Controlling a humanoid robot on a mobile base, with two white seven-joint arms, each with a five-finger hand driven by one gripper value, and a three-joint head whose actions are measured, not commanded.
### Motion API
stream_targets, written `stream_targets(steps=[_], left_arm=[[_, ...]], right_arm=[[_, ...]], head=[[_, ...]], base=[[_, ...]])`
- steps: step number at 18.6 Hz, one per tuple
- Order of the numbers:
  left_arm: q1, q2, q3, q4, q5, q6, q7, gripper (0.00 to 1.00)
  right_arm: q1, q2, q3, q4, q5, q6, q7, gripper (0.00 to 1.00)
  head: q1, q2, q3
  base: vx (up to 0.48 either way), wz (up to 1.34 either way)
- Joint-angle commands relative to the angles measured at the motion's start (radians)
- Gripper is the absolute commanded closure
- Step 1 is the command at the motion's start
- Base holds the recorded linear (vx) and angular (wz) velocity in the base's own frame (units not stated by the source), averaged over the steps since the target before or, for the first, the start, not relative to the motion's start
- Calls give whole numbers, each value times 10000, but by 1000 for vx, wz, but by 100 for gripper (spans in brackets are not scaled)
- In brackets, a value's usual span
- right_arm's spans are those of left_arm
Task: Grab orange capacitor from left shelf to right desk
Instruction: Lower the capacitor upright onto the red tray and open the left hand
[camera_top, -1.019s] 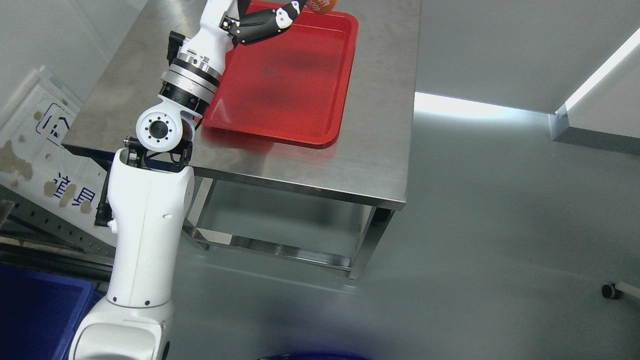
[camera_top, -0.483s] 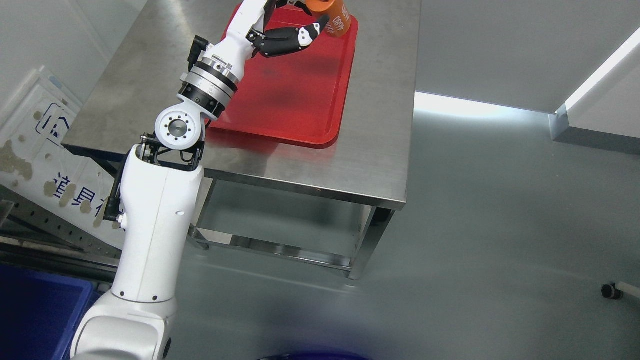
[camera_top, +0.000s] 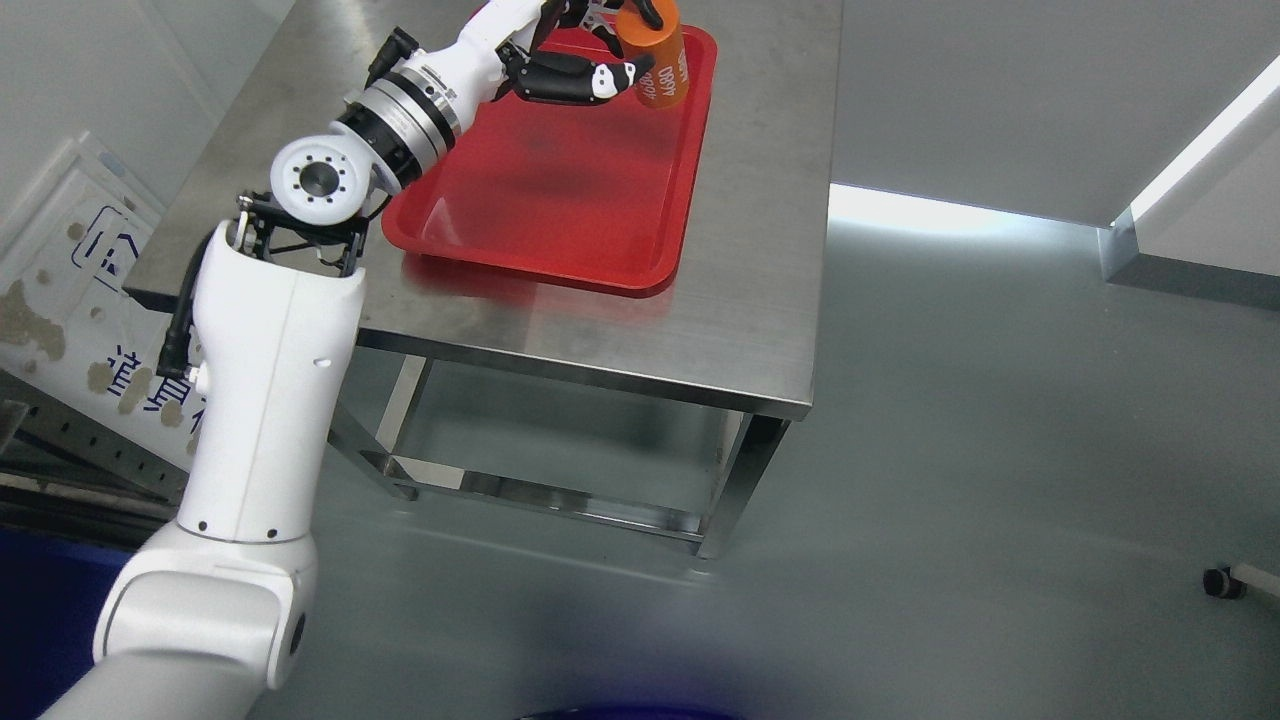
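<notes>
Left hand (camera_top: 585, 45) fingers wrapped around orange cylindrical capacitor (camera_top: 655, 62), held upright over far right of red plastic tray (camera_top: 560, 210) on steel desk (camera_top: 770, 250). Lower straight down, keep upright, release only once seated.

1. The white left arm (camera_top: 260, 400) enters at the lower-left corner and rises toward twelve o'clock up to a round white elbow joint (camera_top: 318, 182).
2. From the elbow, the forearm with its silver-and-black wrist ring (camera_top: 400, 105) angles toward two o'clock.
3. The black-and-white left hand (camera_top: 590, 50) sits at the top edge, fingers curled around an orange cylindrical capacitor (camera_top: 655, 55).
</notes>
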Motion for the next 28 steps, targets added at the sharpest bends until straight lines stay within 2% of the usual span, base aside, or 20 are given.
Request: stream_targets(steps=[1, 6, 9, 11, 20, 26, 27, 28], left_arm=[[-929, 1302, -135, 1949, -551, -122, -176, 97], [-822, 1211, -350, 2256, -1165, -168, -238, 96], [-807, 1027, -1025, 2332, -1273, -168, -223, 94], [-822, 827, -980, 2363, -1304, -168, -207, 93], [-883, 873, -964, 2670, -1319, -168, -207, 83], [-914, 811, -873, 2655, -1273, -76, -192, 58], [-1035, 827, -857, 2655, -1273, -60, -207, 52], [-1219, 827, -857, 2655, -1273, 152, -207, 41]], right_arm=[[-16, -175, -107, -337, 0, -1, -8, 0], [-16, -175, -107, -337, 0, -1, -8, 0], [-16, -175, -107, -337, 0, -1, -8, 0], [-16, -175, -107, -337, 0, -1, -8, 0], [-16, -175, -107, -337, 0, -1, -8, 0], [-16, -175, -107, -337, 0, -1, -8, 0], [0, -175, -107, -337, 0, -1, -8, 0], [-15, -175, -107, -337, 0, -1, -8, 0]], head=[[0, 0, 0], [0, 0, 0], [0, 0, 0], [0, 0, 0], [0, 0, 0], [0, 0, 0], [0, 0, 0], [0, 0, 0]], base=[[0, 0], [0, 0], [0, 0], [0, 0], [0, 0], [0, 0], [0, 0], [0, 0]])
